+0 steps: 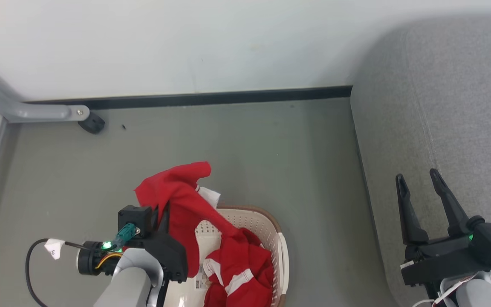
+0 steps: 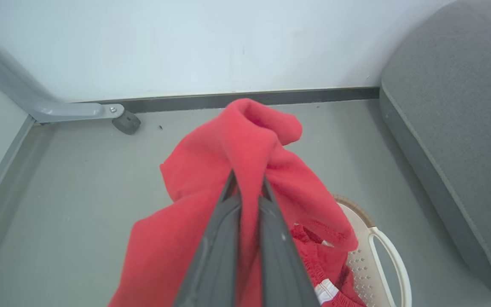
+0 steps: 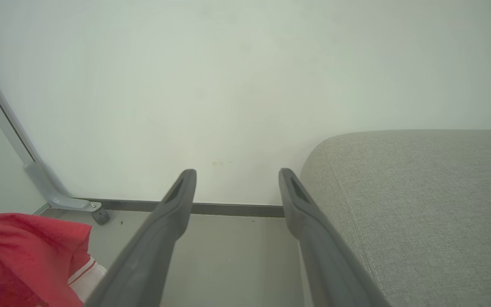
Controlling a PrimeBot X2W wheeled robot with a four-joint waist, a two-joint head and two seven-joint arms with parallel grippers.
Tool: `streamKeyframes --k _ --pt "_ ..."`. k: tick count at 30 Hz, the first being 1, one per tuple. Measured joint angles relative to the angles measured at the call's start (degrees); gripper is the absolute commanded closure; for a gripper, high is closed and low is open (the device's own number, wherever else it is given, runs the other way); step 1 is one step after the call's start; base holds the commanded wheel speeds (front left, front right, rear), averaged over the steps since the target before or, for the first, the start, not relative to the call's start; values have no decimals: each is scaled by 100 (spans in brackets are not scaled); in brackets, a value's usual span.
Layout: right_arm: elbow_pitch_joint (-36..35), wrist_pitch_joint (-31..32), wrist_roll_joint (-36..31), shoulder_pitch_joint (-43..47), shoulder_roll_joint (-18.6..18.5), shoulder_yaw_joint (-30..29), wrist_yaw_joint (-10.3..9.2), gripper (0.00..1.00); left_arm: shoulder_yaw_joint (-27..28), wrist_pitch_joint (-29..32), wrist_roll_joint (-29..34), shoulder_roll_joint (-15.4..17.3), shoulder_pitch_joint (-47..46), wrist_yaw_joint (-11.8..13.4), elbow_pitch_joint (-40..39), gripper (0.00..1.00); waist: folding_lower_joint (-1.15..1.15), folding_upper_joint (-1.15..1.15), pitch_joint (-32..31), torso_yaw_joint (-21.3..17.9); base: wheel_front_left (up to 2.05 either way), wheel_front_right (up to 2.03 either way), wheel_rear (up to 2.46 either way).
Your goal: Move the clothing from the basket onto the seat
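Observation:
A red garment of the clothing [image 1: 177,196] hangs lifted above the basket [image 1: 277,238], draped over my left gripper [image 2: 247,181], which is shut on its fabric. A second red piece with white stripes [image 1: 239,268] lies inside the cream basket with the brown rim. In the left wrist view the basket's white handle [image 2: 392,260] shows at lower right. My right gripper [image 1: 418,179] stands open with nothing between its fingers, over the left part of the grey seat [image 1: 441,106]. The right wrist view shows the seat [image 3: 420,204] on the right and red clothing [image 3: 24,251] at lower left.
A white wall with a dark baseboard [image 1: 211,99] runs behind. A grey metal frame leg with a black foot [image 1: 92,123] stands at the far left. Grey floor [image 1: 249,149] lies between the basket and the seat.

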Motion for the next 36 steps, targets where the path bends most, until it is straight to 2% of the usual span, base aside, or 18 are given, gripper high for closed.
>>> streamKeyframes --k 13,27,36 --pt "246 1 -18 465 37 37 0 0 -37 -1 3 4 491 -3 -1666 100 1 0 -771 105 0 0 0" --pt "314 1 -38 971 130 170 7 0 -254 -4 60 47 1215 -595 -3101 100 1 0 -1421 38 0 0 0" --pt "266 2 -40 1325 225 311 7 0 -502 -4 64 153 1638 -659 -3620 100 1 1 -1673 -82 0 0 0"
